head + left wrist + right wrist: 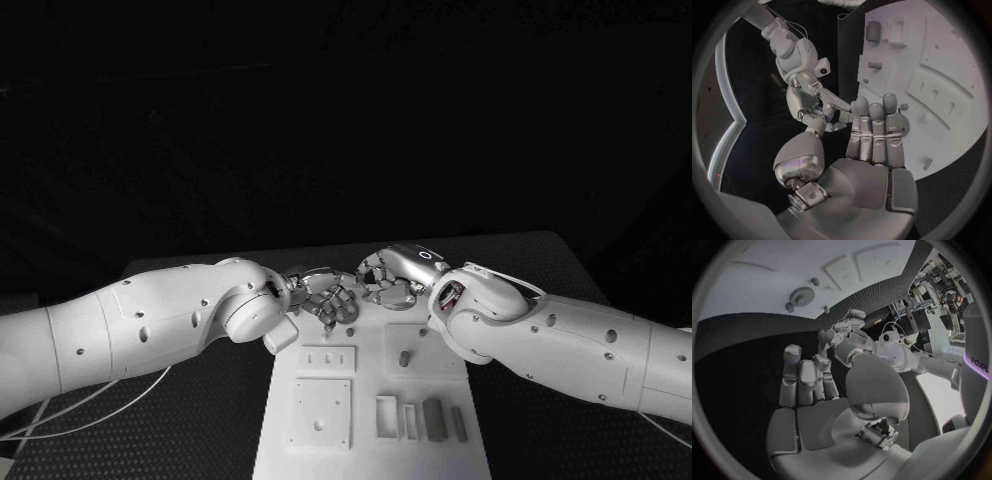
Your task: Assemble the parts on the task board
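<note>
Grey parts (433, 418) are seen standing in the task board (433, 384) at mid-table. Beyond its far end, the left hand (326, 296) and right hand (389, 281) are met fingertip to fingertip; whether anything is pinched cannot be told.

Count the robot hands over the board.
2. The left hand and the right hand are side by side above the far end of the task board. None looks hidden.

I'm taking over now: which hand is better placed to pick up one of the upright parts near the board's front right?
Probably the right. Both hands meet at the task board's far end, and whether anything is pinched between them cannot be told, but the upright parts stand on the right arm's side of the board.
</note>
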### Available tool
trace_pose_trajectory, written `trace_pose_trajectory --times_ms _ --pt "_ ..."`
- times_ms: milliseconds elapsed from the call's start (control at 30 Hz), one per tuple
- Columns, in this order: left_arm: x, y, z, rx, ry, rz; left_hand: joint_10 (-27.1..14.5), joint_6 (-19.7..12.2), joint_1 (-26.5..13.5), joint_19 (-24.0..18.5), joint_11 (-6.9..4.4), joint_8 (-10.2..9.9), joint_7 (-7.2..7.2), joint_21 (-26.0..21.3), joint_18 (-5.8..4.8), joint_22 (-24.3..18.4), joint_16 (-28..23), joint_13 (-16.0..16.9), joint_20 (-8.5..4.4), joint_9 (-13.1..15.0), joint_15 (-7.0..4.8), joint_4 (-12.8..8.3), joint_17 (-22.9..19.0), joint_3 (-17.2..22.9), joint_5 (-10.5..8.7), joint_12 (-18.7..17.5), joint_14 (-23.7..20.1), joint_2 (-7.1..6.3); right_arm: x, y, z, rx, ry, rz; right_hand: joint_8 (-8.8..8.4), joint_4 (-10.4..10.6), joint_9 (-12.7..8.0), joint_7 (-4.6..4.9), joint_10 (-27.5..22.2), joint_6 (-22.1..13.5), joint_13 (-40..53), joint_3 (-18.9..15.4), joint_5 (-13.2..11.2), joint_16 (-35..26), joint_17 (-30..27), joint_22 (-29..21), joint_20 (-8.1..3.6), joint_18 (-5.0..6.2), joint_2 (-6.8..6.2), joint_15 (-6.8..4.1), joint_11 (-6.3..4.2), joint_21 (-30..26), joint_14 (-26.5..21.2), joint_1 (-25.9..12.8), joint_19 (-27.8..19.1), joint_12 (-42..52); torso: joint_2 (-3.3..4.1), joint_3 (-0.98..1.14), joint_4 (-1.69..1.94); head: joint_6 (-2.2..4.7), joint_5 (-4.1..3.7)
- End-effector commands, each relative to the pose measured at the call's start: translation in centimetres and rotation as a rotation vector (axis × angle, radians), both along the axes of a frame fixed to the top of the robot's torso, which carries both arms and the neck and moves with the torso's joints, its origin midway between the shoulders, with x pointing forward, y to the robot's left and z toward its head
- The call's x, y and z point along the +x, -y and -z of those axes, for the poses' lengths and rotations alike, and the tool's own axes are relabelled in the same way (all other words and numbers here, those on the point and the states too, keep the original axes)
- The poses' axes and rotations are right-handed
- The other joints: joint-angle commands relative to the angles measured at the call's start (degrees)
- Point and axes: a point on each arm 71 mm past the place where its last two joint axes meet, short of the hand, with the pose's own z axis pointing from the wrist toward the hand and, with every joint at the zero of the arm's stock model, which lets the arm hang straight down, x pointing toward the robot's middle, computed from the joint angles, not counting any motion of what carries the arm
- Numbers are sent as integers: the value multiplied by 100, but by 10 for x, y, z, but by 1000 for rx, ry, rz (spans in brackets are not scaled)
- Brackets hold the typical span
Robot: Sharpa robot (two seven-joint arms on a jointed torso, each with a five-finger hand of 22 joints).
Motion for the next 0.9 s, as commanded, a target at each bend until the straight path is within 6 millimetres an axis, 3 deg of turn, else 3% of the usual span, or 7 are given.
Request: trace_pose_trajectory --times_ms 33,367,500,900 --pt "0 3 -1 3 15 17 -33 53 42 5 8 -32 6 -38 77 100 16 -13 30 -15 -7 8 -23 35 -28 -16 -49 10 -2 -4 0 -18 -5 -17 72 20 112 198 39 265 3 -30 27 33 4 106 -24 85 53 -15 1 27 33 -10 -3 -17 3 -1 0 -7 -3" --pt "1 2 -1 10 12 13 -25 91 17 8 15 -110 10 -66 72 96 28 -45 39 -33 1 28 -81 33 -47 -37 -53 110 -5 -6 2 -29 -33 -35 73 18 115 197 40 268 2 -40 26 33 -3 105 -25 85 42 -16 0 28 31 -8 -4 -17 -2 6 -6 -33 17" --pt "0 4 -1 9 12 20 -14 132 26 16 14 -188 5 -87 77 99 49 -72 38 -51 1 10 -134 23 -193 -51 -55 114 -7 -9 2 -27 -34 -44 75 18 118 195 40 274 3 -47 26 32 -12 105 -25 85 32 -17 -2 28 27 -7 -6 -18 -3 8 -2 -36 26" --pt "1 3 -1 10 14 12 2 216 281 13 26 -382 15 -142 70 104 75 -144 50 -168 13 -8 -257 76 -319 -108 -77 273 -8 -15 2 -28 -42 -57 76 19 121 193 41 279 3 -54 27 32 -3 104 -25 85 28 -18 -3 28 33 -6 -7 -19 -2 3 -8 -47 35"
